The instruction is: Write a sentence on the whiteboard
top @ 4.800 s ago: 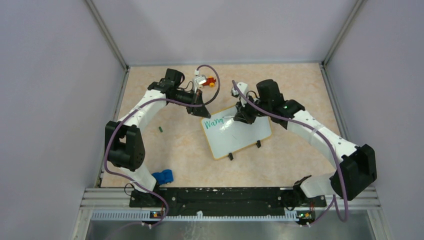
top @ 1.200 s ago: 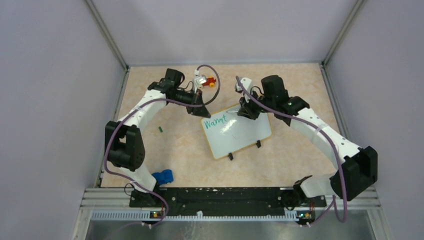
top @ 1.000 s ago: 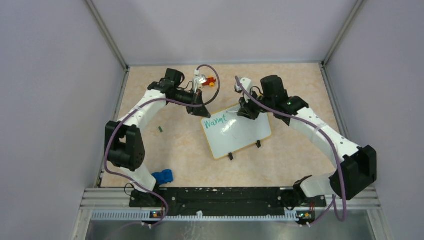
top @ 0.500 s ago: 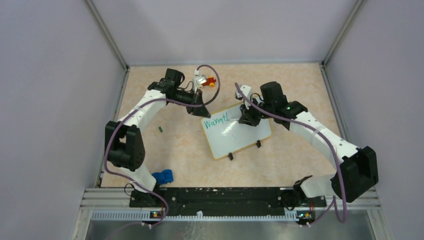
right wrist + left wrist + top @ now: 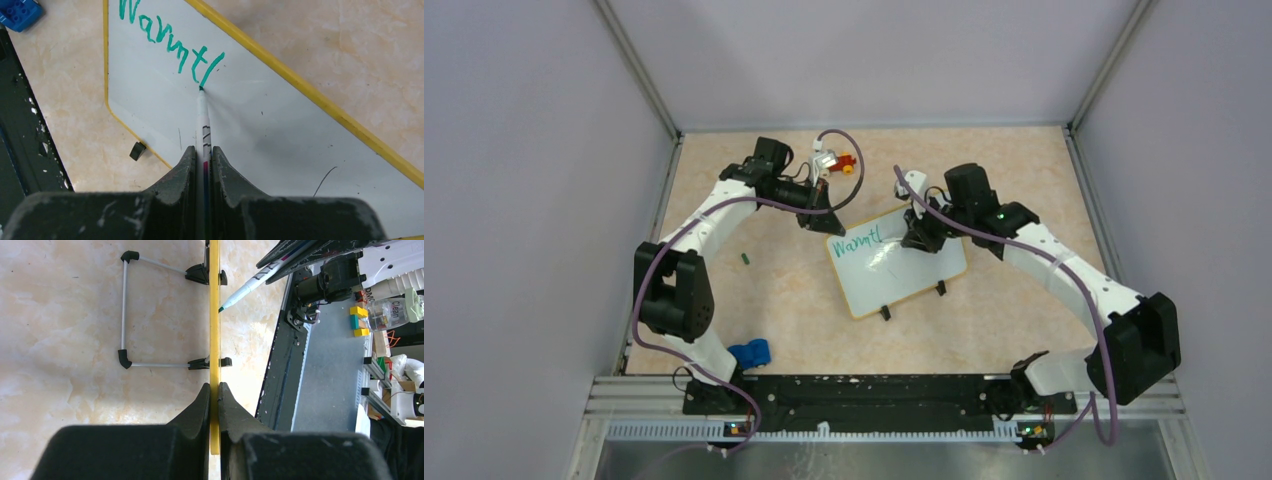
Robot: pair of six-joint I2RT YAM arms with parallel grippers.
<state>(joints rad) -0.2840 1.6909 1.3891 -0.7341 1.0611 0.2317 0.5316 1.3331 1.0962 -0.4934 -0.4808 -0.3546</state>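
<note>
Whiteboard [image 5: 904,275] rim clamped in left gripper [image 5: 214,388], marker [image 5: 202,111] touching

Green word [image 5: 172,46] on a white, yellow-rimmed whiteboard [image 5: 280,135]; beige marbled table [image 5: 350,50].

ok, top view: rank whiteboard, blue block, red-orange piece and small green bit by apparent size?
1. whiteboard, by far the largest
2. blue block
3. red-orange piece, roughly half the block; it lies farther from the camera, so treat that gap as unsure
4. green bit, clearly smallest
</note>
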